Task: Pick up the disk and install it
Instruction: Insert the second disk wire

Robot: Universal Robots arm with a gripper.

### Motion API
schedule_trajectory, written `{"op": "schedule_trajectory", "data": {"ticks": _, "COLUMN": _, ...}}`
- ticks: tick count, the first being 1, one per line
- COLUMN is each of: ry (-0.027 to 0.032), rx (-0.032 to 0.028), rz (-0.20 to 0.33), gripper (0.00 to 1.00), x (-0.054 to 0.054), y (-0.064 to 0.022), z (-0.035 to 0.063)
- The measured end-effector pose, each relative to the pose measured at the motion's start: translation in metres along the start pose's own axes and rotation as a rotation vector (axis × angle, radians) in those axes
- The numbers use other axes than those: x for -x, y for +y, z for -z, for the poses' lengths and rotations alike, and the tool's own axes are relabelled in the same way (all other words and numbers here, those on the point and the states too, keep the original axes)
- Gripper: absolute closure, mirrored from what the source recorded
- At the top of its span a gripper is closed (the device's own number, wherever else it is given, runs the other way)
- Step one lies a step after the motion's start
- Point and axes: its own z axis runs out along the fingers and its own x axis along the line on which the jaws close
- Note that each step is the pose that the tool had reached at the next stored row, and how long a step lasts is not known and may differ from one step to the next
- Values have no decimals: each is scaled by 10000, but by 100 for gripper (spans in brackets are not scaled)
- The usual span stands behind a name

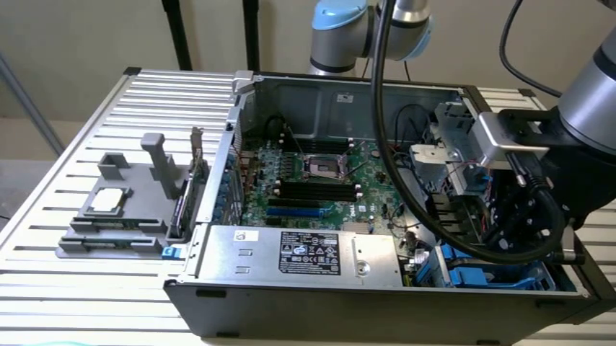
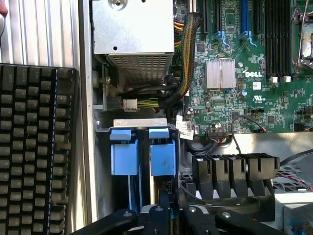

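Note:
Two blue carrier ends (image 2: 162, 155) (image 2: 122, 152) stand side by side and level in the drive bay, in the case corner beside the power supply. The disk is seen edge-on in the slot nearest me, so its silver body and white label are hidden. My gripper (image 2: 173, 198) hangs just over that slot, its black fingers (image 2: 164, 201) drawn close together with nothing visible between them. In the exterior view the arm reaches down into the case at the exterior view's right, above the blue bay (image 1: 481, 277).
The open computer case (image 1: 318, 303) holds the motherboard (image 1: 308, 180), the silver power supply (image 1: 298, 252) and cable bundles (image 2: 183, 73) near the bay. A grey fixture (image 1: 125, 216) with a small chip sits on the slatted table. A black keyboard (image 2: 34, 147) lies beside the case.

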Motion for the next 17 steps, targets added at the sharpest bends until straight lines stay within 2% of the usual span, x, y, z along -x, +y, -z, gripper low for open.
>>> {"op": "schedule_trajectory", "data": {"ticks": 7, "ry": -15, "rx": 7, "rz": 1, "gripper": 82, "x": -2, "y": -2, "z": 0}}
{"op": "schedule_trajectory", "data": {"ticks": 9, "ry": -34, "rx": 13, "rz": 0, "gripper": 82, "x": 0, "y": -4, "z": 58}}
{"op": "schedule_trajectory", "data": {"ticks": 10, "ry": -23, "rx": 13, "rz": 0, "gripper": 75, "x": 2, "y": -6, "z": 109}}
{"op": "schedule_trajectory", "data": {"ticks": 13, "ry": -29, "rx": 14, "rz": -1, "gripper": 75, "x": 5, "y": 5, "z": 231}}
{"op": "schedule_trajectory", "data": {"ticks": 17, "ry": -32, "rx": 10, "rz": 9, "gripper": 75, "x": -2, "y": 125, "z": 282}}
